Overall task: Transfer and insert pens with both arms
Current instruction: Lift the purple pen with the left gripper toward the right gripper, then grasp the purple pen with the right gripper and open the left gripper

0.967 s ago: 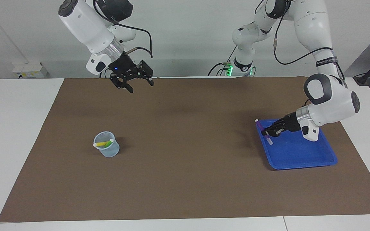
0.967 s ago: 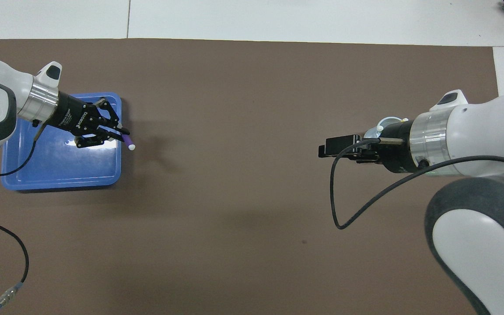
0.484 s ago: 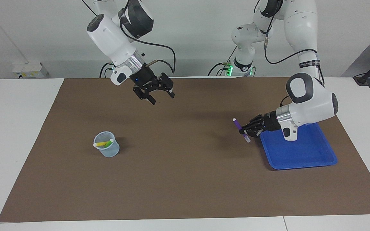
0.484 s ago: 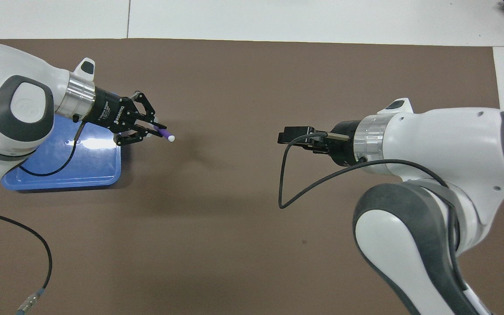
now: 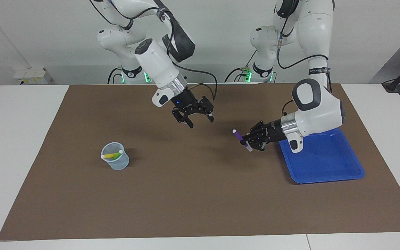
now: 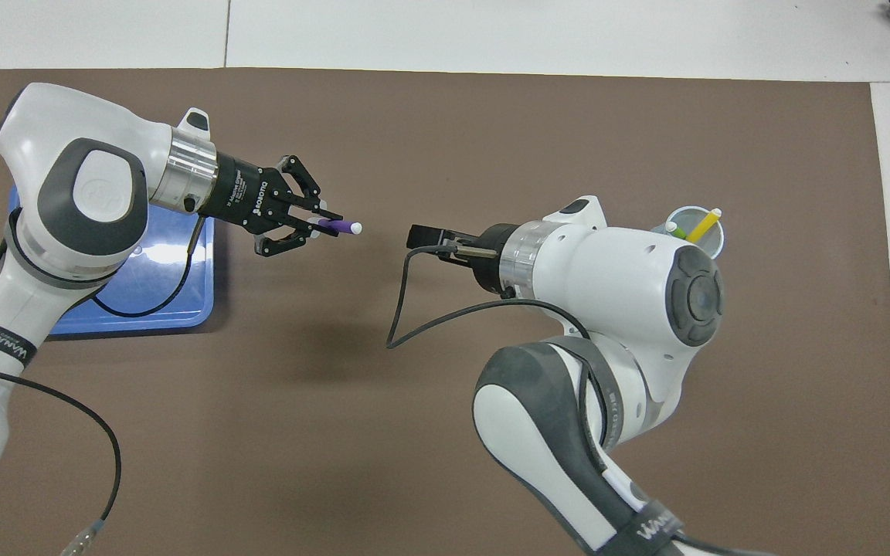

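Here the left gripper has its fingers clamped on the slim purple marker pen with a pale whitish end, gripping it around its middle and holding it aloft over the brown mat on the worktop, just off the shallow blue plastic tray, so a free end sticks out for the other arm to take. The right gripper hangs over the mat's middle facing it, fingers spread wide, apparently ready to receive. The translucent pale-blue cup, toward the right arm's end, already stands the yellow pen and the bright green pen inside.
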Motion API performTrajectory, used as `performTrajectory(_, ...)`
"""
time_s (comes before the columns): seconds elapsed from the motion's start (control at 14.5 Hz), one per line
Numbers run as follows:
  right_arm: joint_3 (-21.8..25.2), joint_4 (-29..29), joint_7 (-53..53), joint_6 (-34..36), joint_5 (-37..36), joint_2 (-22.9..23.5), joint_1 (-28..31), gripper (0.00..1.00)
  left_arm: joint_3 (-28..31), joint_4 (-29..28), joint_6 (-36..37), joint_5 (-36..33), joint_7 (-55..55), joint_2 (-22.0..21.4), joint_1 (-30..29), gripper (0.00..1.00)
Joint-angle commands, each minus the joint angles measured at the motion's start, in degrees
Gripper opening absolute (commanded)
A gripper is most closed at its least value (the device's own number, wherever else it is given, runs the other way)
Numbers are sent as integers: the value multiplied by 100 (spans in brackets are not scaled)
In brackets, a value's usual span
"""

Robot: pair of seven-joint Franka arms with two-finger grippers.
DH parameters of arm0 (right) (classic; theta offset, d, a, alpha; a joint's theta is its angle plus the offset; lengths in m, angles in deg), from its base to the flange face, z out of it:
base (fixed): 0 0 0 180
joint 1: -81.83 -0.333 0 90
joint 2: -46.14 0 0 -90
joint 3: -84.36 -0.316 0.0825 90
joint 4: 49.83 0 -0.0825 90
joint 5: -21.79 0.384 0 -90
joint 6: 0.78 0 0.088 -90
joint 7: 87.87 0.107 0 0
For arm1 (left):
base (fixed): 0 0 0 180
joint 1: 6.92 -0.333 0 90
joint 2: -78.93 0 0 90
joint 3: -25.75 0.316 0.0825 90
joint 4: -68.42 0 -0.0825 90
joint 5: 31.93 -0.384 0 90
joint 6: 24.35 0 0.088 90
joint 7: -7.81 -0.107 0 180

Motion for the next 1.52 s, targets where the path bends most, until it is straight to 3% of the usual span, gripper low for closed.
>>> performTrajectory(0.0, 24, -110, 184, -12, 115, 9, -143, 100, 83, -261, -386, 202, 203, -143, 331, 0)
performTrajectory(0.62, 24, -224, 335, -302, 98, 246, -311, 100, 48, -411, -422, 589, 290, -178, 455, 0)
performTrajectory(0.76, 24, -224, 221, -302, 98, 281, -311, 89, 39, -403, -351, 712, 308, -178, 464, 0)
performTrajectory(0.97, 24, -225, 211, -302, 98, 290, -293, 61, -57, -394, -298, 756, 308, -204, 464, 0)
performTrajectory(1.11, 24, -233, 211, -302, 98, 299, -293, 55, -66, -402, -298, 756, 308, -213, 472, 0)
performTrajectory(1.45, 24, -277, 18, -293, 98, 378, -223, 52, -84, -403, -290, 756, 317, -222, 525, 0)
